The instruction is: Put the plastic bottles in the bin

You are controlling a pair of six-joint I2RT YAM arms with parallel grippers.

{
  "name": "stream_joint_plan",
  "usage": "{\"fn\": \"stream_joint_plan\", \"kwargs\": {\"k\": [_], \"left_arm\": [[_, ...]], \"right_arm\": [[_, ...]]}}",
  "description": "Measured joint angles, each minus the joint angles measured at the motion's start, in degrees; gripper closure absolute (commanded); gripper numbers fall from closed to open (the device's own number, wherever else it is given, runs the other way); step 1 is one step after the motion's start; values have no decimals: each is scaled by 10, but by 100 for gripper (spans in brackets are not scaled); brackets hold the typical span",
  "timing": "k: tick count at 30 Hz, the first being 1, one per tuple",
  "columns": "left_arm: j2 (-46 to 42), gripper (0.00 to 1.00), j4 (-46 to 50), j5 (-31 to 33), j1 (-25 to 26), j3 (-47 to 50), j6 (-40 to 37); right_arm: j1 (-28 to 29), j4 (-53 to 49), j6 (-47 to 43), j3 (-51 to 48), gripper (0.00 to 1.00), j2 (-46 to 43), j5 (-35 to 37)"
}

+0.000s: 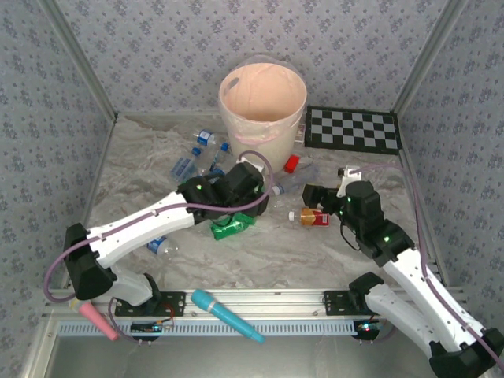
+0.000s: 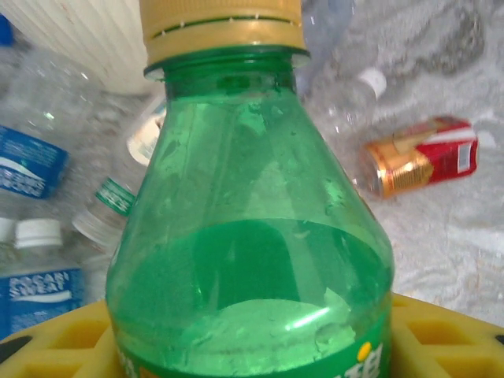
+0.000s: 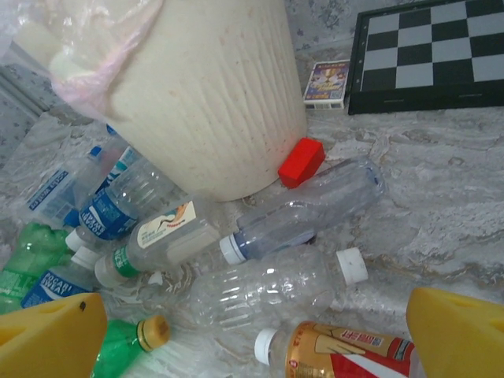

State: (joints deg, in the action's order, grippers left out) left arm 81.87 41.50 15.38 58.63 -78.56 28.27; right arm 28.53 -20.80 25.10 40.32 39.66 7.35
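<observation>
Filling the left wrist view, a green bottle (image 2: 252, 236) with a yellow cap sits clamped between the pads of the left gripper (image 2: 249, 346). Other plastic bottles (image 3: 276, 287) lie scattered near and left of the bin (image 1: 260, 134), which stands far centre. The right gripper (image 3: 252, 337) hangs with jaws wide apart by a red-and-gold bottle (image 3: 346, 354).

A: Walls (image 1: 157, 47)?
B: Pale grey, small floral print, three sides; aluminium posts (image 1: 79, 59) in corners.
A: Counter (image 1: 268, 252)?
B: Marbled grey-white. Checkerboard (image 1: 352, 129) flat, far right corner. Even light.
</observation>
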Motion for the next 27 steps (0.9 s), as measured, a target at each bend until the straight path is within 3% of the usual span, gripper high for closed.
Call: {"fn": "stream_joint_plan", "kwargs": {"k": [13, 27], "left_arm": [[43, 46, 33, 38, -84, -229, -95], [265, 46, 45, 37, -174, -611, -188]], "right_arm": [[1, -9, 16, -30, 0, -73, -21], [15, -45, 31, -20, 0, -92, -23]]}}
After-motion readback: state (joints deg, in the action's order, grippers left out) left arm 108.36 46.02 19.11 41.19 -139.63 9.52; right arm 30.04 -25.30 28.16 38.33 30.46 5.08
